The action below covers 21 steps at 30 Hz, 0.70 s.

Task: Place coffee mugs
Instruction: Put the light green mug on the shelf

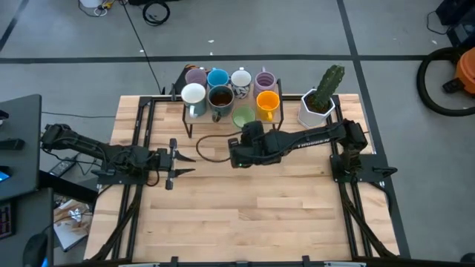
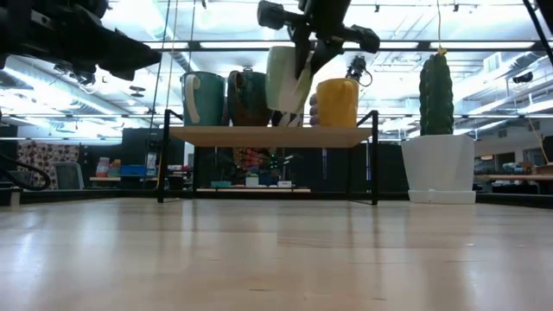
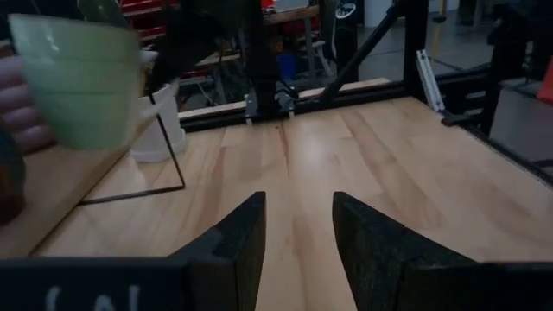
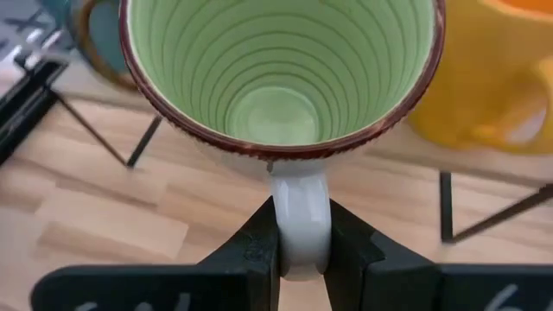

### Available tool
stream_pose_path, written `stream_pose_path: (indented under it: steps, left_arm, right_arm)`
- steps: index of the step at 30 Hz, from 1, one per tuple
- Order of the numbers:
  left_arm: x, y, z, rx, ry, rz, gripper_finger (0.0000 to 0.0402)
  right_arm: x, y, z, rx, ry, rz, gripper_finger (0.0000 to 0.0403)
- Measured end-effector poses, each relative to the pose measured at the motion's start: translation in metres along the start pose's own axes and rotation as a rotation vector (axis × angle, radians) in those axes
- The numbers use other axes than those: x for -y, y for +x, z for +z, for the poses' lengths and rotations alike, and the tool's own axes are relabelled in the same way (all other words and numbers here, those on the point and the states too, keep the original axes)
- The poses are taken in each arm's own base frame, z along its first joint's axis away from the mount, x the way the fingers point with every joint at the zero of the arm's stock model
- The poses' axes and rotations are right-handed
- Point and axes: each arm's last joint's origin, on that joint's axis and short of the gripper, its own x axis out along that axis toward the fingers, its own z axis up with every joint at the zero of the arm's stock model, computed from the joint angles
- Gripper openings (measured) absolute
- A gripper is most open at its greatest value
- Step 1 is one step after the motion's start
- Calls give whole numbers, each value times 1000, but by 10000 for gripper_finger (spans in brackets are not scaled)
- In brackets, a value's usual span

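Seven mugs stand on a low wooden rack point(image 1: 223, 122) at the far edge: a back row of lilac point(image 1: 196, 76), blue point(image 1: 217, 78), white point(image 1: 240, 80) and lilac point(image 1: 265, 80), then white point(image 1: 194, 95), dark brown point(image 1: 220, 98) and orange point(image 1: 268, 101) in front. My right gripper point(image 1: 246, 133) is shut on the green mug point(image 1: 243, 116), between the brown and orange ones. In the low view the green mug point(image 2: 285, 78) hangs just above the shelf point(image 2: 268, 136). My left gripper point(image 1: 178, 159) waits open over the left of the table, touching nothing. My right gripper point(image 4: 301, 250) pinches the green mug's handle point(image 4: 301, 212) between its two fingers. The fingers come slanting down from the table's near side. The mug point(image 4: 281, 78) sits nearly upright with its mouth up, lifted clear just over the rack's shelf.
A white faceted pot with a green cactus point(image 1: 319, 104) stands right of the rack, close to the right arm. A dark cable loop point(image 1: 211, 148) hangs from the right arm's wrist between the grippers. The bare wooden tabletop point(image 1: 245, 215) stretches toward the near edge.
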Motion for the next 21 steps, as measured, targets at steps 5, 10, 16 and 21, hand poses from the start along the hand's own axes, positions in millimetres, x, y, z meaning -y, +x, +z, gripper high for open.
stream_pose_path:
  steps: [5, 10, 16, 21]
  left_arm:
    - [1, 0, 0, 6, -10, -32, 141]
    - [2, 0, 1, 14, -4, -88, 141]
    - [4, 0, 1, 19, -1, -130, 141]
    - [4, 0, 1, 20, -13, -140, 141]
  right_arm:
    - [3, 15, 13, -11, 6, -26, 66]
    - [4, 25, 23, -13, 12, -30, 66]
    - [8, 37, 34, -37, 33, -41, 66]
    - [9, 41, 37, -47, 52, -45, 66]
